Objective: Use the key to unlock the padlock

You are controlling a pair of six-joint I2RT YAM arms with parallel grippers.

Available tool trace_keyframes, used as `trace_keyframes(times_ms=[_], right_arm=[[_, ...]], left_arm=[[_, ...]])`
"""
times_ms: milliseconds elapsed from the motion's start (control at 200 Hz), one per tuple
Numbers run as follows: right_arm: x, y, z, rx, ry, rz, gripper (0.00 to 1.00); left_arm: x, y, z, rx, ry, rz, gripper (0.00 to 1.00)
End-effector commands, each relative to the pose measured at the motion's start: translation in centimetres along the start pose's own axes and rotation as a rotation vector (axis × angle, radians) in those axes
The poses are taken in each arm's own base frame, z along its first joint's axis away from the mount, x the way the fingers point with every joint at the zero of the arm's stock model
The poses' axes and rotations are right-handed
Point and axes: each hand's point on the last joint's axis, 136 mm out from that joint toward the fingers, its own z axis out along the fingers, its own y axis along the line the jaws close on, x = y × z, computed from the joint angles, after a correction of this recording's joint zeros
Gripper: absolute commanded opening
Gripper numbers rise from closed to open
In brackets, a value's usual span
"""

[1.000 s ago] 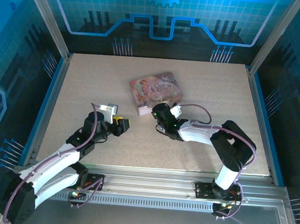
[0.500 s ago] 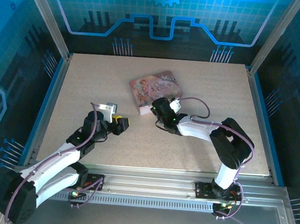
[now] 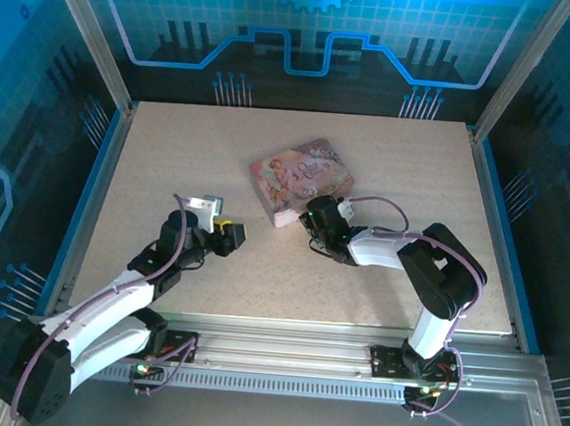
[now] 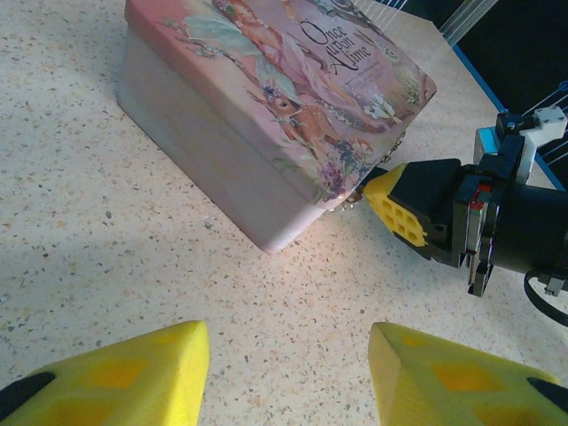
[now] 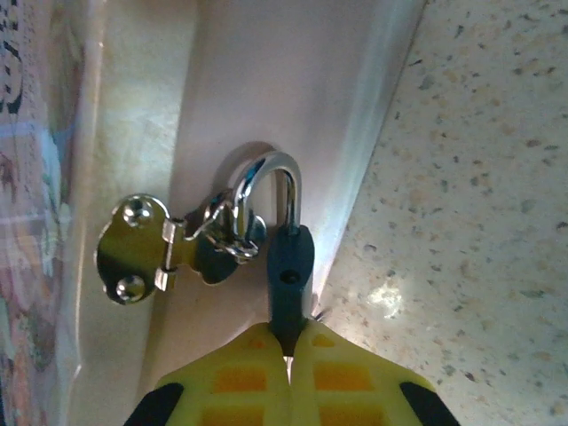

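Padlock (image 5: 289,266) hangs by its shackle (image 5: 266,173) from the hasp (image 5: 146,248) on the front wall of the box (image 4: 266,89), low against the table (image 4: 106,257). The right gripper (image 5: 289,344) has its yellow pads pinched on the dark-blue body from below, the jaws meeting almost flush because the body is so thin. That grip probably serves to steady the lock and work it off the hasp, since it would otherwise swing freely on the hasp. Only one leg of the shackle looks seated in the body, so I judge the lock already opened. From the left wrist view the right gripper shows as tucked against the box's near corner, which explains why the arm reaches in low and flat. The left gripper (image 4: 288,373) hovers short of the box with its jaws spread wide and nothing between them, facing the lock as if waiting for its turn. I cannot make out the key in any view, so where it lies is unclear. It need not be inserted any more.
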Motion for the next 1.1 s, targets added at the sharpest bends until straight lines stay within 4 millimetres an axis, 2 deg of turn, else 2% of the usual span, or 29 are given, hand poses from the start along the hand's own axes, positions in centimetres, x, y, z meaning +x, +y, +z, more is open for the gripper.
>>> trace_keyframes(times_ms=[0, 225, 390, 565, 745, 1095], right_arm=[[0.1, -1.6, 0.8, -0.005, 0.010, 0.015, 0.00], [-0.4, -1.7, 0.6, -0.107, 0.019, -0.057, 0.00], [-1.3, -2.5, -0.8, -0.093, 0.002, -0.117, 0.00], [-2.1, -1.9, -2.1, -0.122, -0.011, -0.173, 0.00], [-2.1, -1.2, -2.0, -0.168, 0.007, -0.174, 0.00], [-1.8, -1.6, -1.3, -0.122, 0.048, -0.058, 0.00]], left_arm=[[-1.1, -0.1, 0.0, 0.006, -0.044, -0.021, 0.51], [-1.2, 0.0, 0.1, -0.003, -0.047, -0.009, 0.52], [-1.5, 0.0, 0.1, -0.010, -0.049, 0.006, 0.52], [-1.7, 0.0, 0.1, -0.011, -0.050, 0.013, 0.52], [-1.7, -0.1, 0.2, -0.012, -0.049, 0.016, 0.52], [-1.8, 0.1, 0.3, -0.020, -0.048, 0.024, 0.52]])
